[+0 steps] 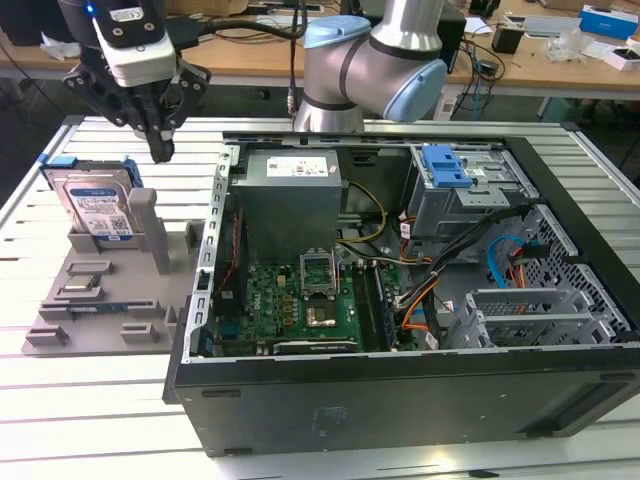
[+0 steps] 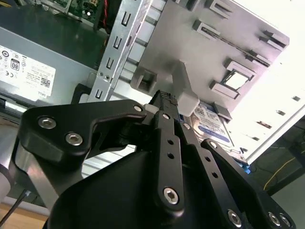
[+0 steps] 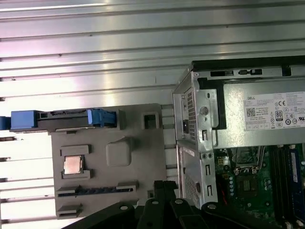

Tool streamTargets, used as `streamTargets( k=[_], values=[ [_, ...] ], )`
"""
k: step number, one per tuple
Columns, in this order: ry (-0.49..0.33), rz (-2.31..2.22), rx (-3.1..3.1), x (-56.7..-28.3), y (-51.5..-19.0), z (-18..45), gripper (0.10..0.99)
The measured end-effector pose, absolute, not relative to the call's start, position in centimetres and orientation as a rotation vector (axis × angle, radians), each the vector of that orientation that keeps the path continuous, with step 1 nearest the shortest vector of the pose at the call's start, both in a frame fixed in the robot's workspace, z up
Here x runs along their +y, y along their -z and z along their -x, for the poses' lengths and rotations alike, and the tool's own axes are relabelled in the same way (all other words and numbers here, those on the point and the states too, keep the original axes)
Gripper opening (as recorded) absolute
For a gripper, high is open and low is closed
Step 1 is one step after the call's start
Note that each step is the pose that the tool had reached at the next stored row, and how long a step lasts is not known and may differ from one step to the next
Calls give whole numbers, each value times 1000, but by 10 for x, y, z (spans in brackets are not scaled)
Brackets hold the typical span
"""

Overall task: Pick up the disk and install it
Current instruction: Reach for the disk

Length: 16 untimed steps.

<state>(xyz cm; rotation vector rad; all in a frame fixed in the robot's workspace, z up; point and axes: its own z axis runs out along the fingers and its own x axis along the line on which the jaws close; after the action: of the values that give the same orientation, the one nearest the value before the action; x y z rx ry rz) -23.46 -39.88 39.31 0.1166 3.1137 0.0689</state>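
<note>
The disk (image 1: pixel 95 205) is a silver drive with a white-and-blue label and blue rails. It stands tilted in a slot at the back of the grey fixture plate (image 1: pixel 100 290), on the exterior view's left. My gripper (image 1: pixel 160 150) hangs just above and beside the disk, apart from it, with the fingers shut and nothing between them. In the second wrist view the black fingertips (image 2: pixel 167 98) meet above the plate's grey post, and the disk (image 2: pixel 209 121) lies beyond them. The first wrist view has the disk (image 3: pixel 62 119) edge-on and the gripper (image 3: pixel 164 186) over the plate.
An open computer case (image 1: pixel 400 390) fills the table's middle and right. Inside it are a grey power supply (image 1: pixel 290 200), a motherboard (image 1: pixel 300 300) and a drive cage with a blue latch (image 1: pixel 445 165). The plate also holds a small chip (image 3: pixel 73 165) and a memory stick (image 3: pixel 95 191).
</note>
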Motion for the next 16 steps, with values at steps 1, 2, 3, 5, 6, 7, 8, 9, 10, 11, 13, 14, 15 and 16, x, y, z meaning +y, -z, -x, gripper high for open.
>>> streamTargets(
  k=[1, 2, 3, 5, 6, 7, 8, 9, 10, 11, 13, 14, 15, 16],
  values=[
    [-69, -117, 3114, -399, -393, 238, 106],
    [-69, -117, 3114, -399, -393, 242, 106],
    [-69, -116, 3114, -399, -393, 245, 106],
    [-69, -116, 3114, -399, -393, 250, 106],
    [-69, -117, 3114, -399, -393, 254, 106],
    [-69, -117, 3114, -399, -393, 256, 106],
    [-69, -117, 3114, -399, -393, 258, 106],
    [-69, -117, 3114, -399, -393, 260, 106],
    [-69, -117, 3114, -399, -393, 261, 106],
    [-69, -117, 3114, -399, -393, 263, 106],
    [-69, -116, 3114, -399, -393, 267, 106],
    [-69, -117, 3114, -399, -393, 269, 106],
    [-69, -117, 3114, -399, -393, 273, 106],
    [-69, -117, 3114, -399, -393, 276, 106]
  ],
)
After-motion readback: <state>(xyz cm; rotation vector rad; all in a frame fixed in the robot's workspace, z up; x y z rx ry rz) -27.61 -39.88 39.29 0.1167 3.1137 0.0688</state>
